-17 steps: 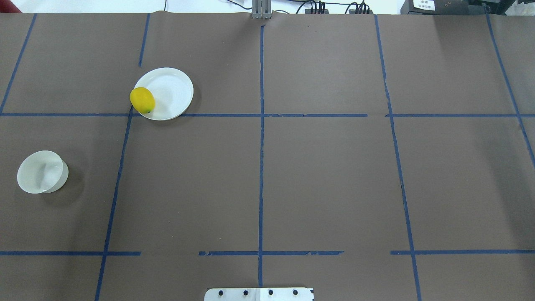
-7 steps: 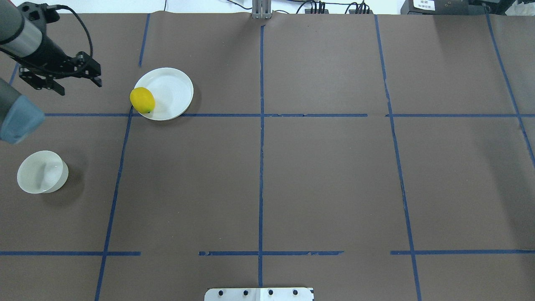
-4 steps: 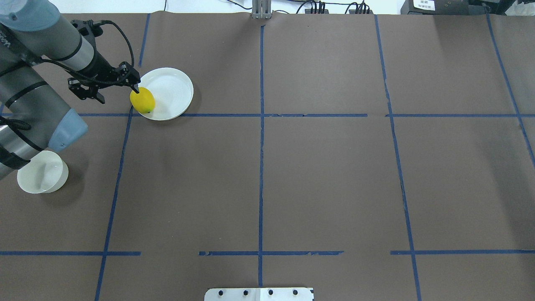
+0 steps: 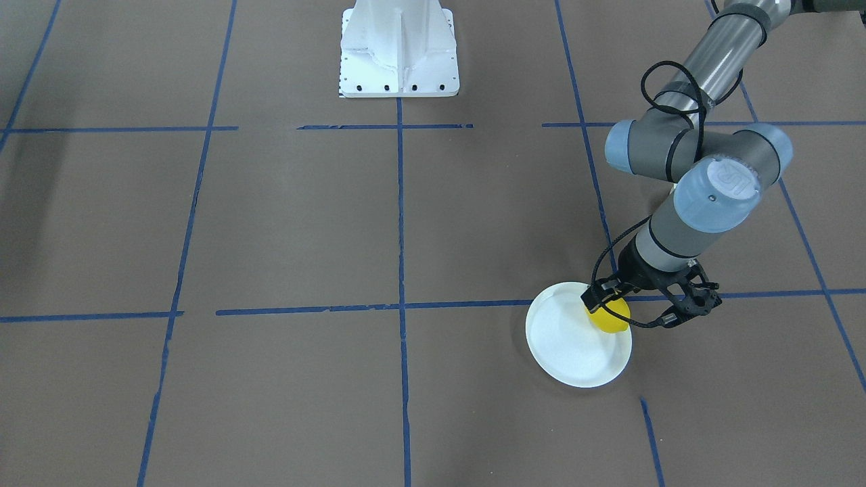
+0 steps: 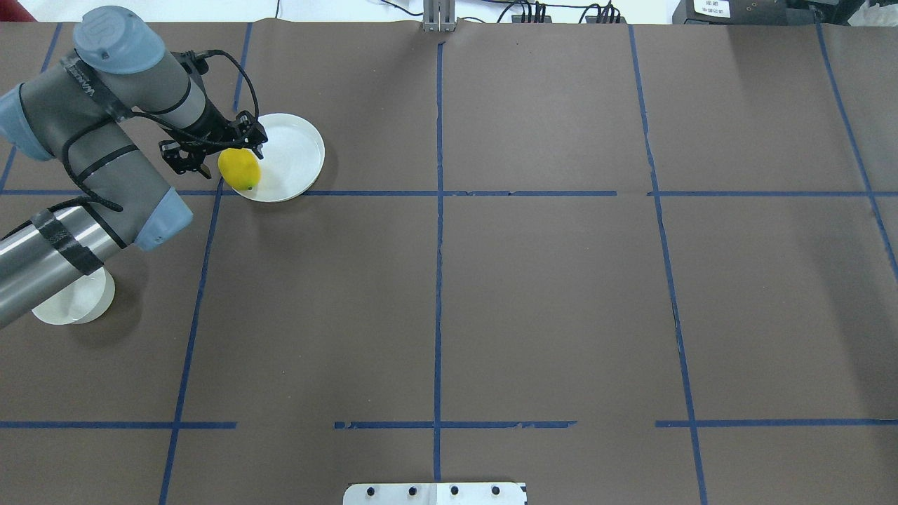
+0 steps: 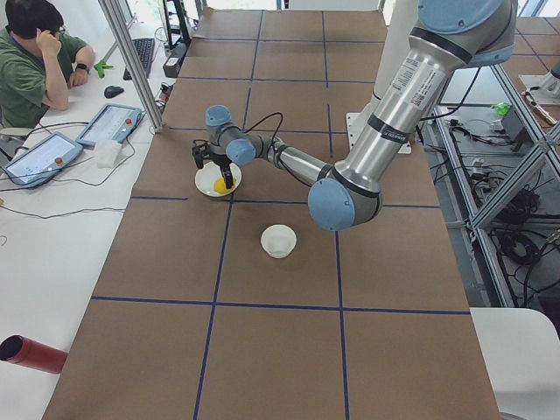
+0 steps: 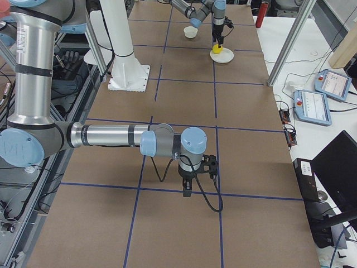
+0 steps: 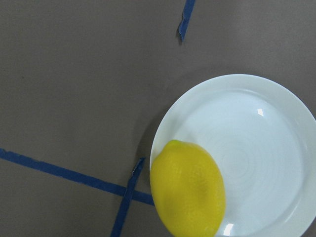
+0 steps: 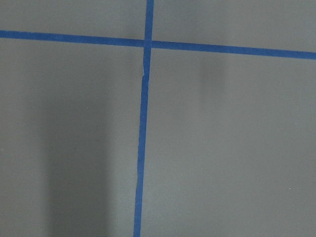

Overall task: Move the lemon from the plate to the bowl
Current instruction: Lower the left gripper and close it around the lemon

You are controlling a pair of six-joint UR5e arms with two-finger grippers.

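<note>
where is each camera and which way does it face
Front-facing: across the table, facing the base, steeply down; left arm over lemon.
Overhead: behind the robot, forward and down; left gripper, plate, bowl.
Exterior left: table's end, along it; left arm near.
Exterior right: opposite end; right arm, right gripper near.
Left wrist: down on lemon and plate; no fingers show.
Right wrist: down on table, tape lines.
Shared: front-facing and overhead both show lemon on plate.
</note>
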